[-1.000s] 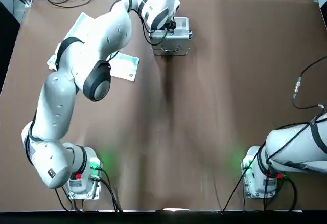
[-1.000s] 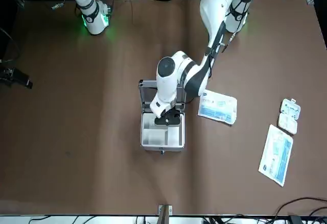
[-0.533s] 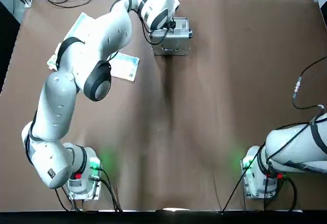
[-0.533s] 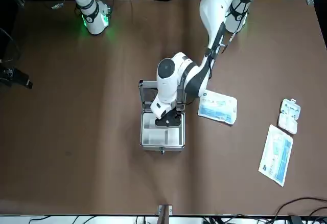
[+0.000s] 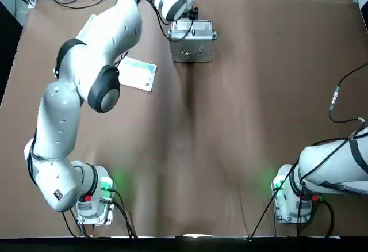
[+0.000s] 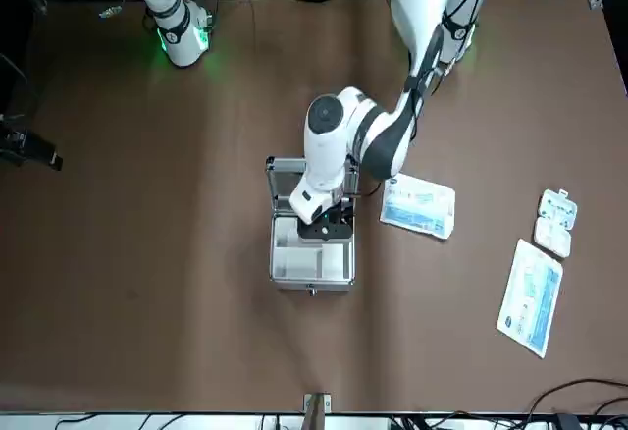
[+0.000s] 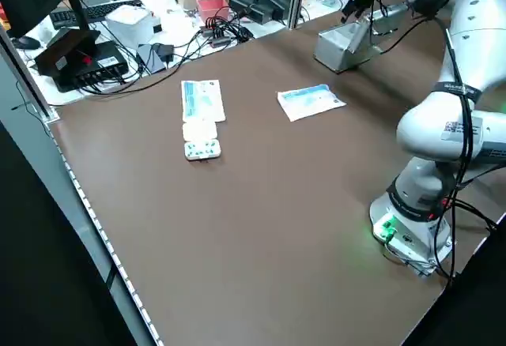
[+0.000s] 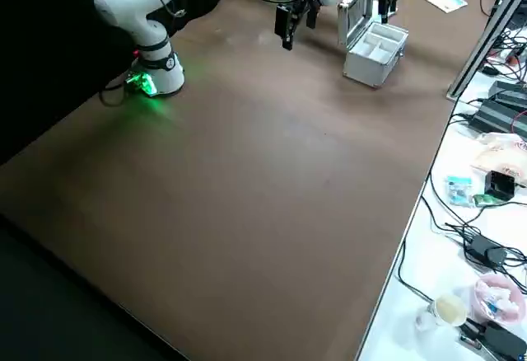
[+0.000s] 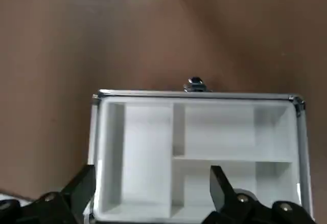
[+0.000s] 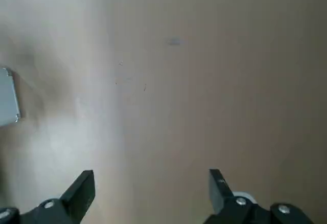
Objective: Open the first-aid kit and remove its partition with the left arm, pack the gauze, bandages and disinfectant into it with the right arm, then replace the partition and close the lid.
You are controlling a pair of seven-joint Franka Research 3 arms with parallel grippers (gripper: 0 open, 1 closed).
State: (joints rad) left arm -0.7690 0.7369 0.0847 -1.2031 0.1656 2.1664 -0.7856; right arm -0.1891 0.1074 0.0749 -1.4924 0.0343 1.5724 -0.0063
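The left arm's black two-finger pincer (image 9: pixel 153 191) hangs over the silver metal first-aid kit (image 8: pixel 375 58), its fingers spread wide with nothing between them. Beneath it, set inside the open kit, lies the pale whitish partition (image 9: pixel 230 132), a rectangular tray insert divided into one long compartment and two smaller ones. The flat silver lid (image 5: pixel 192 49) stands raised on the side of the pincer toward the robot's bases, its curved metal handle (image 5: pixel 191 53) facing them.

Off to the robot's left of the pincer, a white-and-blue printed packet (image 6: pixel 418 205) lies flat near the kit. Farther out on that side are a small white plastic case (image 6: pixel 555 223), opened flat, and, just beside it, another white-and-blue flat packet (image 6: pixel 531 297).

The right arm's black pincer (image 10: pixel 153 196) hovers over the brown tabletop (image 5: pixel 259 102), well to the robot's right of the left one, also spread and holding nothing.
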